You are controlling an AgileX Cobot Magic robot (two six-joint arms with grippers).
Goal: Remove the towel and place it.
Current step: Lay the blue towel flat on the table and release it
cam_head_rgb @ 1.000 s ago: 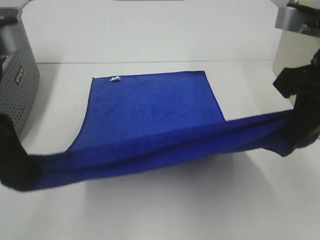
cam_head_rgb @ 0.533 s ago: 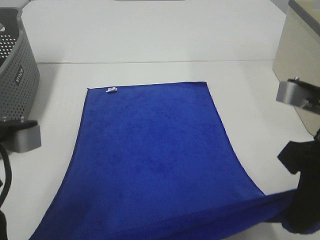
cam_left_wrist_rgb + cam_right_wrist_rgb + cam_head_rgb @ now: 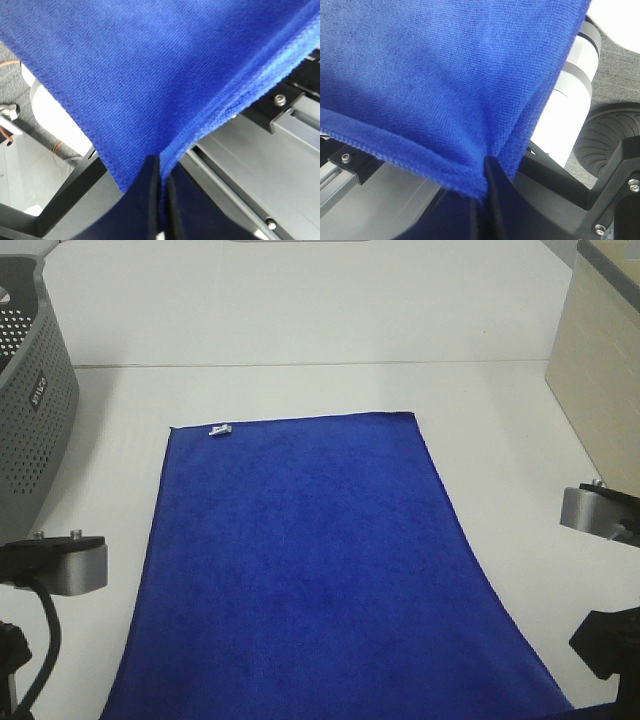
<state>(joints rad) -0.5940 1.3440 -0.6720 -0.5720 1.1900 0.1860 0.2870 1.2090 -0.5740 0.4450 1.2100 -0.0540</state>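
The royal-blue towel [image 3: 310, 560] lies spread flat on the white table [image 3: 300, 330]. Its far edge with the small white tag [image 3: 220, 429] sits mid-table, and its near end runs off the bottom of the exterior view. My left gripper [image 3: 159, 167] is shut on the towel's [image 3: 165, 70] near left corner. My right gripper [image 3: 487, 167] is shut on the towel's [image 3: 435, 75] near right corner. Both sets of fingertips are below the exterior frame, where only the left arm's mount [image 3: 58, 565] and the right arm's mount [image 3: 600, 512] show.
A grey perforated basket [image 3: 30, 410] stands at the left edge of the table. A beige box [image 3: 605, 370] stands at the right edge. Bare white table lies beyond the towel's far edge.
Both arms have pulled back toward the near edge with the towel's corners. The cloth went from a raised, sagging band to lying flat, and its far edge slid slightly nearer.
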